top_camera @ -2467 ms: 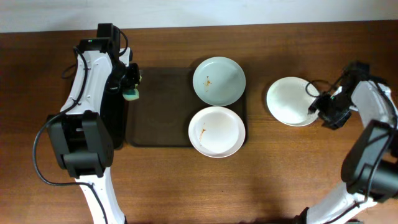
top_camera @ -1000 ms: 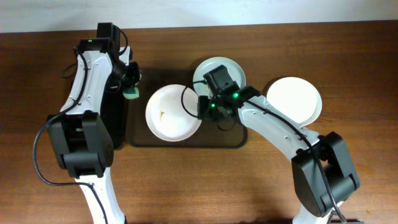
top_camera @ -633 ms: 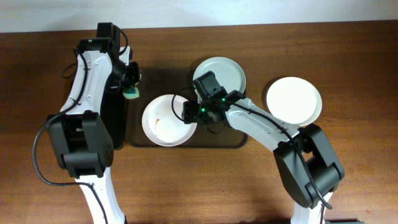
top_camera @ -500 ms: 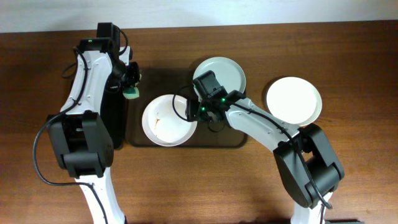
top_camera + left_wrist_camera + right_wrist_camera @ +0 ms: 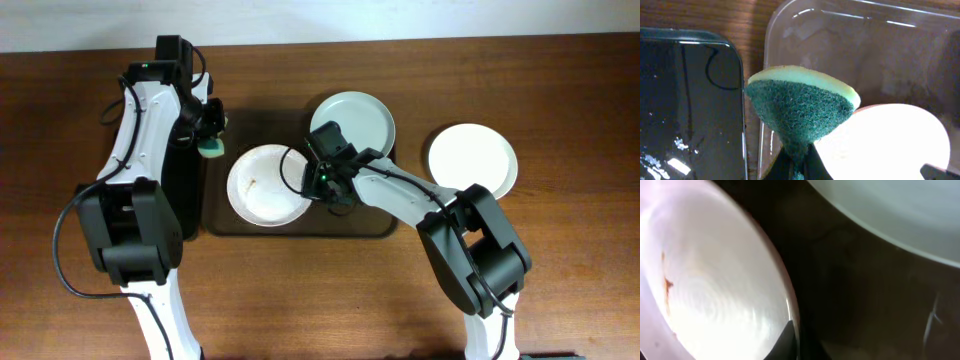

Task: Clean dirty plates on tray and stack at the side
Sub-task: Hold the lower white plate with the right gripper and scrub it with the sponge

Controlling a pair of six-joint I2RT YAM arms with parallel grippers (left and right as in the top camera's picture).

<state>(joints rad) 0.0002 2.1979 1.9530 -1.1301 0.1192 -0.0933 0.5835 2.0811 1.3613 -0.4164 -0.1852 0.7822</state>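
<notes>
My right gripper [image 5: 322, 181] has dragged the smeared plate [image 5: 262, 186] from the front right of the tray [image 5: 260, 125] to its left half. It pinches the rim, forearm stretched leftward over the tray. My left gripper [image 5: 211, 142] hovers at the tray's left edge, clamped on the sponge [image 5: 800, 112].

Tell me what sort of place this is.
Likely a robotics lab bench set up for dishwashing practice: two robot arms at a wooden table, plates on a tray, and a sponge in the left gripper.
</notes>
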